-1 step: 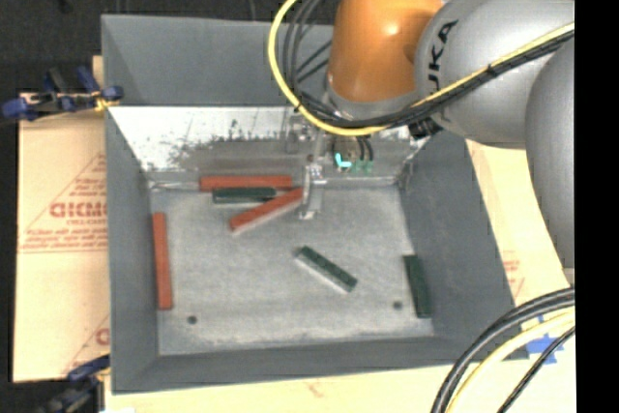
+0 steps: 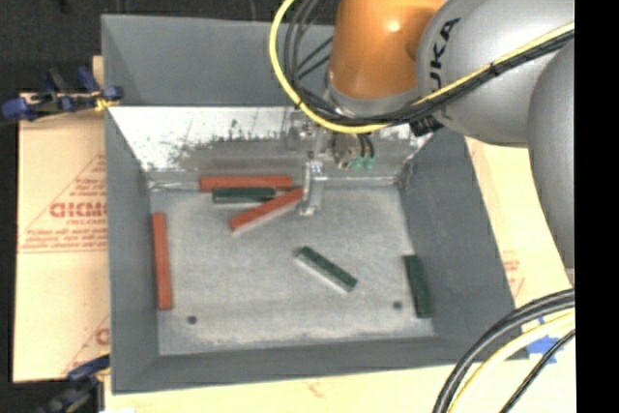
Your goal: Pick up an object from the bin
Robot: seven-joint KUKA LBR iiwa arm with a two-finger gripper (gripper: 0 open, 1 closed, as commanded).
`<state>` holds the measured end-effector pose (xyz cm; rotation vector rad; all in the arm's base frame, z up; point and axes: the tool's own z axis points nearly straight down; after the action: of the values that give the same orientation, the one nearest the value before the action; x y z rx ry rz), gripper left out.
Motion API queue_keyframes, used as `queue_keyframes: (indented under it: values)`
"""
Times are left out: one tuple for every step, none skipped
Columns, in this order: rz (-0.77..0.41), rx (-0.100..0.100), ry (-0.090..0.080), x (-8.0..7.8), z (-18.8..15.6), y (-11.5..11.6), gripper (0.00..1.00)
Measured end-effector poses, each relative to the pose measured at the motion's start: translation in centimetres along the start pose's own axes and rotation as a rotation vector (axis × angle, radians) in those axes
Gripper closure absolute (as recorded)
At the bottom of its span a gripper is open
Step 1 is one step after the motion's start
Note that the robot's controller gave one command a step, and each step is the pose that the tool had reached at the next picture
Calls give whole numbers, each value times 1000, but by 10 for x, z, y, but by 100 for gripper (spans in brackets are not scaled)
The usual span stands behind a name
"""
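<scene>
Gripper (image 2: 311, 193) of the KUKA arm (image 2: 484, 63) hangs low in the grey metal bin (image 2: 135, 305), toward the back wall & a bit right of centre, w/ its tip at the upper right end of a slanted red bar (image 2: 263, 212). Tip & bar end look to meet, but from this angle it's not clear whether they touch. Can't tell either whether the gripper is open or closed, or whether it has hold of anything: its lower part reads as one narrow pale shape, and the bar lies on the bin floor.

The slanted red bar runs from lower left up to the right, in the back half of the floor. Just above it lies a short dark green bar (image 2: 244, 195), level w/ the back wall, and above that a longer red bar (image 2: 247, 181), also level. The three sit close together in a loose cluster, green one between the two reds.

Well apart from the cluster, a third red bar (image 2: 162, 261) lies along the left wall, running front to back. A second dark green bar (image 2: 326, 268) lies aslant near mid-floor, below & right of the gripper. A third dark green bar (image 2: 418, 285) lies along the right wall nr the front corner. The orange cover (image 2: 382, 34) on the wrist & looped yellow-black cables (image 2: 286, 14) sit above the gripper, over the back wall.
</scene>
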<state>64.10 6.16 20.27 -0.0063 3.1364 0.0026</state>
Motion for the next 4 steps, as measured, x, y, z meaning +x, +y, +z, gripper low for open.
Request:
queue_keyframes:
  values:
    - [-41, 2, -4, -11, 81, 23, 0]
    - [-32, 0, 5, -9, 112, 33, 0]
    - [84, 0, -2, 0, 69, 27, 0]
    - [71, 2, -3, -2, 126, 28, 0]
